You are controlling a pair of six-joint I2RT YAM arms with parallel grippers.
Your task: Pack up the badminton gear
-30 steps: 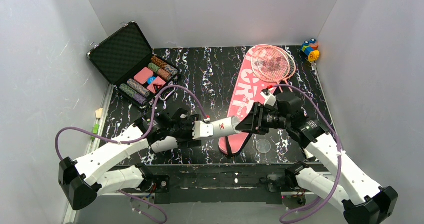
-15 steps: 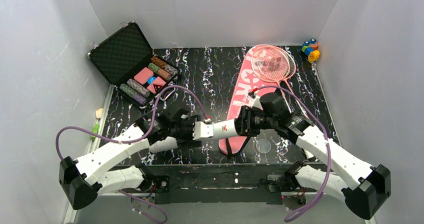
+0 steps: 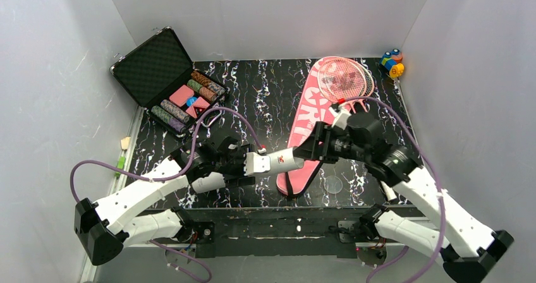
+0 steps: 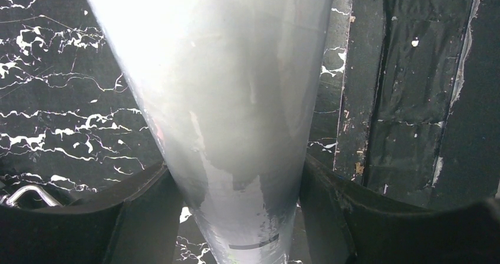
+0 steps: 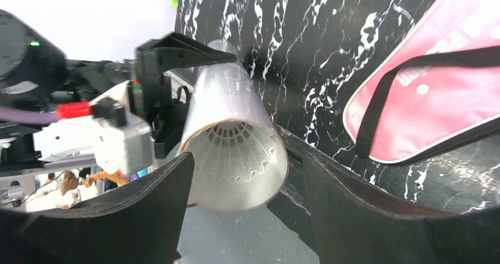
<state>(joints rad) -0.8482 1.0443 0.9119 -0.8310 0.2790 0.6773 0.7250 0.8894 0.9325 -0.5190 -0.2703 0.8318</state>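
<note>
Lying on the marbled table (image 3: pixel 253 93), pink cover (image 3: pixel 308 115) carrying 2 rackets (image 3: pixel 341 81) at its far end; clamping the white tube (image 3: pixel 278 162) tilted in the left gripper (image 3: pixel 248 163); spreading the right gripper (image 3: pixel 311 151) wide around its open end, shuttlecock (image 5: pixel 233 140) sitting inside

We are sliding our right gripper (image 3: pixel 311 150) back toward the open end of the long white tube (image 3: pixel 281 161), letting its jaws spread wider, and swinging that arm's elbow out to the right.
</note>
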